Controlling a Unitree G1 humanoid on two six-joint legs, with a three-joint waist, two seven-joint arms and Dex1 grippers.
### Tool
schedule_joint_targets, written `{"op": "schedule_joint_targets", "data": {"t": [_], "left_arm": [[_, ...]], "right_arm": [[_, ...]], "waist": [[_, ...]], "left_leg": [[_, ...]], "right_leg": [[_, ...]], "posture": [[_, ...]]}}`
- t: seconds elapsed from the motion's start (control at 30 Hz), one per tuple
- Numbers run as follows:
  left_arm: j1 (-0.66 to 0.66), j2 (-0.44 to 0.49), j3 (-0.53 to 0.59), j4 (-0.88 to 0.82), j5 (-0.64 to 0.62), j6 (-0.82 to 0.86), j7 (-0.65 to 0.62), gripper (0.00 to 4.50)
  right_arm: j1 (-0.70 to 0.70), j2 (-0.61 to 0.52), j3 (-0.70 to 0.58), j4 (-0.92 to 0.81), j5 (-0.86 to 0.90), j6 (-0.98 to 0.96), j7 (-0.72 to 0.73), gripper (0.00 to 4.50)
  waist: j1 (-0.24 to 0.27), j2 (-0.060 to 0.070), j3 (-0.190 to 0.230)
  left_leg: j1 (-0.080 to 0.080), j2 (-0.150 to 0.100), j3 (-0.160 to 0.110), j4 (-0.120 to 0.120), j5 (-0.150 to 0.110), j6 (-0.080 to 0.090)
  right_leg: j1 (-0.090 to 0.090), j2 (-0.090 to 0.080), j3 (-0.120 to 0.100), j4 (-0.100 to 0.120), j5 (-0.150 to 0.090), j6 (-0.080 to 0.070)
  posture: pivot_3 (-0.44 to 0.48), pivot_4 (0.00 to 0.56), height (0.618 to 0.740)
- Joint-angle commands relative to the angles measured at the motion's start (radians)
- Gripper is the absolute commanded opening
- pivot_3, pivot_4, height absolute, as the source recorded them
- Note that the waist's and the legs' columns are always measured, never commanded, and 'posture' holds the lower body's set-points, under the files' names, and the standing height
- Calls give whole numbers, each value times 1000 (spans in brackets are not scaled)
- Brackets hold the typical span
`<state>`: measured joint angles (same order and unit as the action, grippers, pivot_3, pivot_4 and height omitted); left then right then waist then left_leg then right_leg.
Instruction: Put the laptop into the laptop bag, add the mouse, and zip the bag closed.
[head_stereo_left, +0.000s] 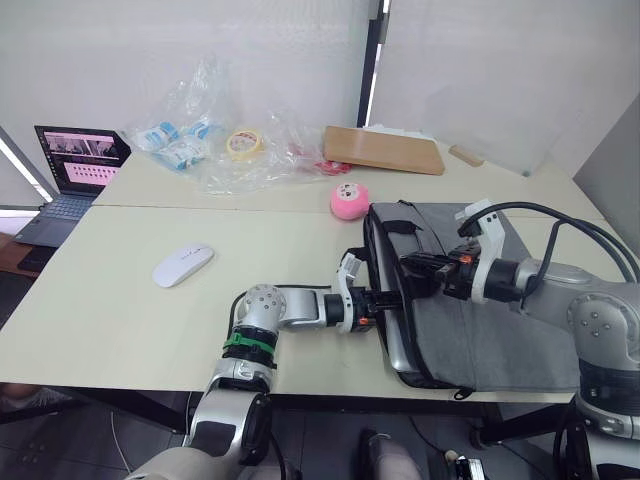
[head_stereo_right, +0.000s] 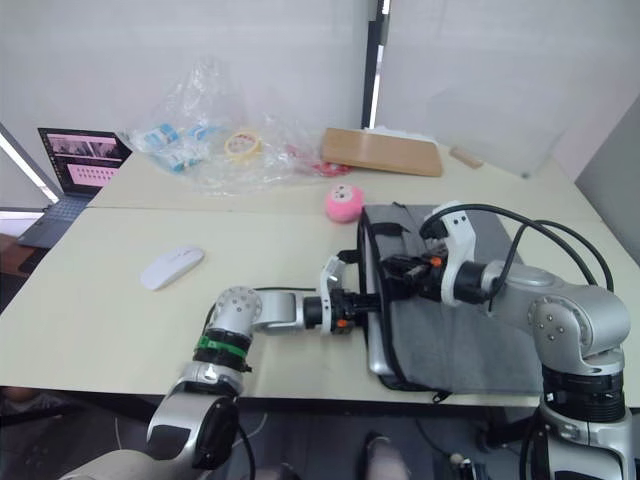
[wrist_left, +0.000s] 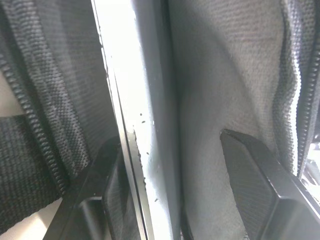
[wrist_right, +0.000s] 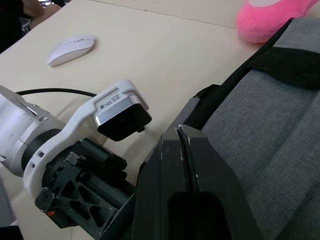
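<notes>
Left eye view shows the laptop bag (head_stereo_left: 480, 320) lying flat on the right side of the pale table (head_stereo_left: 100, 310). It is grey cloth with black edges and a black strap on top. Its left side gapes open, and the silver laptop (head_stereo_left: 392, 335) sits inside with just its thin, shiny edge peeking out. The rest of the laptop is hidden under the grey cloth. The left gripper (head_stereo_left: 385, 298) reaches into the open side of the bag. In the left wrist view, its two black fingers (wrist_left: 260, 185) are spread apart with the laptop's bright edge (wrist_left: 145, 150) between them, but how tightly they press on it is hard to tell. The right gripper (head_stereo_left: 408, 268) is at the top flap of the bag near the opening. In the right wrist view its fingers (wrist_right: 182, 165) are pressed together, and the bag's edge seems caught there, though that spot is dark and hard to see. The white mouse (head_stereo_left: 183, 266) lies alone on the table, well apart from the bag. A round pink toy (head_stereo_left: 348, 200) sits just beside the bag's far corner.
</notes>
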<state>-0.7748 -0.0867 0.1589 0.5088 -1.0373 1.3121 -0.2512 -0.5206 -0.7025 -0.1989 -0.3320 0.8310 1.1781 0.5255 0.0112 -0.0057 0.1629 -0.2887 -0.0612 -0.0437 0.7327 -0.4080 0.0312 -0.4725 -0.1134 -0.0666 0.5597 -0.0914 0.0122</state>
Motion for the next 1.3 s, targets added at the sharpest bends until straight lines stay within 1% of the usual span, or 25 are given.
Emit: {"op": "schedule_joint_targets", "data": {"t": [0.03,0.13,0.3,0.57,0.7,0.93,1.03,1.3], "left_arm": [[-2,-20,24,-50,-3,4,-24,2917],[2,-28,26,-57,11,4,-29,2917],[7,-31,29,-68,25,9,-33,2917],[-1,-32,42,-66,40,12,-42,2917],[-6,-33,45,-64,43,12,-49,2917],[-4,-39,44,-62,56,14,-59,2917],[-2,-43,44,-64,61,15,-63,2917],[-1,-48,47,-65,76,16,-74,2917]], "right_arm": [[-17,-48,13,-17,-32,-41,33,1125],[-31,-63,28,-20,-32,-11,30,2126],[-30,-72,22,-61,29,75,40,2126],[-25,-119,33,-84,18,102,48,2126],[-15,-138,68,-91,-19,80,41,2126],[-41,-88,82,-82,-59,87,-26,2126],[-66,-46,76,-87,-50,128,-69,2126],[-98,-15,105,-135,-60,178,-121,2126]], "waist": [[0,0,0],[0,0,0],[0,0,0],[0,0,0],[0,0,0],[0,0,0],[0,0,0],[0,0,0]], "left_leg": [[0,0,0,0,0,0],[0,0,0,0,0,0],[-1,2,0,0,0,0],[0,1,0,0,0,0],[-2,1,0,0,0,0],[-1,2,1,0,0,0],[0,2,1,0,0,0],[0,2,0,0,0,0]], "right_leg": [[0,0,0,0,0,0],[0,0,0,0,0,0],[0,0,0,0,0,0],[0,0,0,0,0,0],[0,0,0,0,0,0],[0,0,1,0,0,0],[0,0,1,0,0,0],[0,0,1,0,0,0]], "posture": [[0,150,740],[0,150,740],[0,150,740],[0,150,740],[0,150,740],[0,150,740],[0,150,740],[0,150,740]]}}
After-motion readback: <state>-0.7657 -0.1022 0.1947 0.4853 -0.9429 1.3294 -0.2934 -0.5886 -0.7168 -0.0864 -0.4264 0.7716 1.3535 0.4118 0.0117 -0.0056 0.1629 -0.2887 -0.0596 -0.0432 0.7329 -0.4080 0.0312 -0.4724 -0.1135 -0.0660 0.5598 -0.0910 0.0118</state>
